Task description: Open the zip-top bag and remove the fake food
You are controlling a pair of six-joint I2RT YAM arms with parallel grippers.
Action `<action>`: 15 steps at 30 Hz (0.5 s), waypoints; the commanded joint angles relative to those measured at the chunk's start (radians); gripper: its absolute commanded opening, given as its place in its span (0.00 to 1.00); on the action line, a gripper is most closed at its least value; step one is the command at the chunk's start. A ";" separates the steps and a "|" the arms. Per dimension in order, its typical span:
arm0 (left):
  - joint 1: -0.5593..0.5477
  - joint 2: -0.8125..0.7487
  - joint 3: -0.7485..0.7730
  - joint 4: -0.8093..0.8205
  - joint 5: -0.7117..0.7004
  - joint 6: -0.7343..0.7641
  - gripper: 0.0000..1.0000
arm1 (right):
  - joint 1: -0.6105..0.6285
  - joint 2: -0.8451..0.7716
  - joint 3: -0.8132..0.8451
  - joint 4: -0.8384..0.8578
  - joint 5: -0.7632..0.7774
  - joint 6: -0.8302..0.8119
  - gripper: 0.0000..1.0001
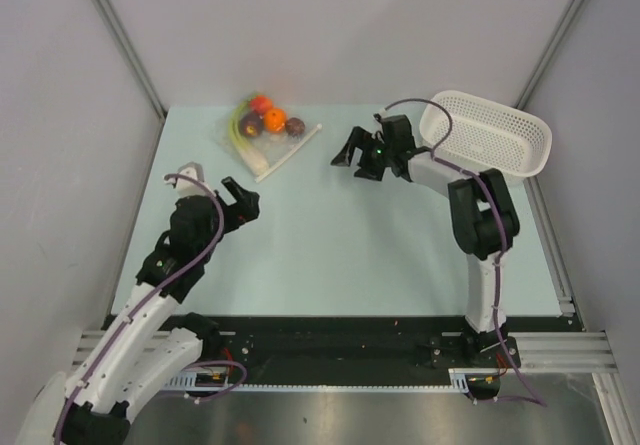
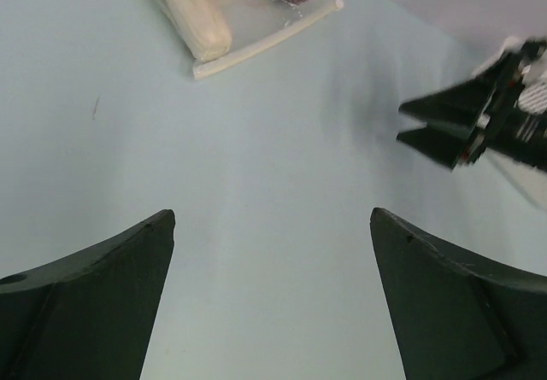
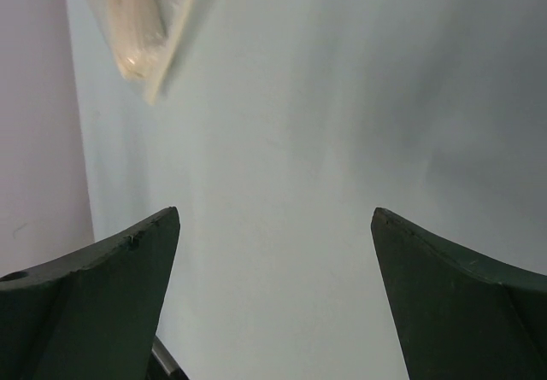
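One zip-top bag (image 1: 268, 143) holding the fake food (image 1: 250, 123), one orange ball (image 1: 274, 119), one red tomato (image 1: 261, 104) and two purple lumps, lies far on the table (image 1: 350, 255), apart from the left gripper (image 1: 243, 191) and right gripper (image 1: 348, 167), both spread and empty.

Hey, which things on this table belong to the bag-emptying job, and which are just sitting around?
Part of the job:
- zip-top bag
- fake food inside it

Just lying about:
- white perforated basket, empty, at the far right
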State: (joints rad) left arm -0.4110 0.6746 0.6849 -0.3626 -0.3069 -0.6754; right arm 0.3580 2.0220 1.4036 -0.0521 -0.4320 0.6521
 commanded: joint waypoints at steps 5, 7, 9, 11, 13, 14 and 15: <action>0.021 0.184 0.163 -0.061 0.104 0.402 1.00 | 0.028 0.346 0.449 0.187 -0.036 0.150 1.00; 0.041 0.233 0.189 -0.082 0.143 0.436 1.00 | 0.035 0.431 0.509 0.210 -0.028 0.200 1.00; 0.055 0.262 0.206 -0.102 0.152 0.476 1.00 | 0.042 0.502 0.577 0.258 -0.024 0.230 1.00; 0.060 0.293 0.226 -0.111 0.163 0.511 1.00 | 0.050 0.550 0.654 0.276 -0.022 0.251 0.97; 0.060 0.293 0.229 -0.114 0.172 0.531 1.00 | 0.061 0.627 0.722 0.271 -0.010 0.265 0.95; 0.060 0.286 0.226 -0.114 0.175 0.534 1.00 | 0.062 0.653 0.789 0.276 -0.010 0.289 0.93; 0.060 0.283 0.225 -0.113 0.175 0.536 1.00 | 0.065 0.676 0.822 0.279 -0.004 0.306 0.91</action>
State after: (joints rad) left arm -0.3584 0.9745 0.8658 -0.4595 -0.1703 -0.2260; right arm 0.3969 2.6167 2.0644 0.1699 -0.4629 0.8871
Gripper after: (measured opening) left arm 0.996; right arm 0.938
